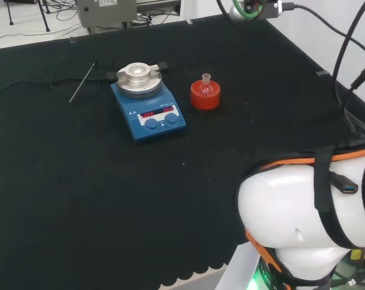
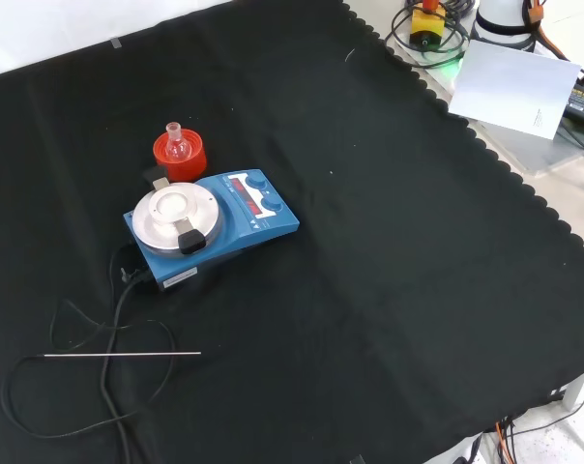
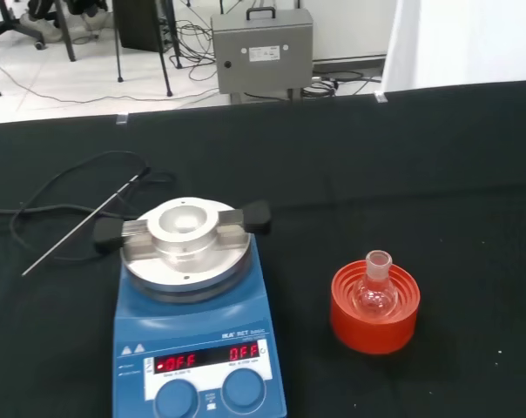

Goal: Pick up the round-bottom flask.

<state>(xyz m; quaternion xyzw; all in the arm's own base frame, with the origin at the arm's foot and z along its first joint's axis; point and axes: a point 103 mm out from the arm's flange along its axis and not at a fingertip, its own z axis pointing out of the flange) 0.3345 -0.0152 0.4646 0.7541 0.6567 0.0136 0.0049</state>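
One round-bottom flask (image 1: pixel 206 87) upright on one red stand (image 1: pixel 205 96), right of one blue stirrer (image 1: pixel 148 112) in the head view; hand's state cannot be told.

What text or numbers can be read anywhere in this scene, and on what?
Little I can quote reliably.
Blue hotplate stirrer: two red lit displays on its front panel, both reading "OFF".
Same panel: "IKA"; other small print, too small.
Grey box behind the bench: white label, blurred.
White sheet: tiny mark, unreadable.
Round-bottom flask and red stand: no print.
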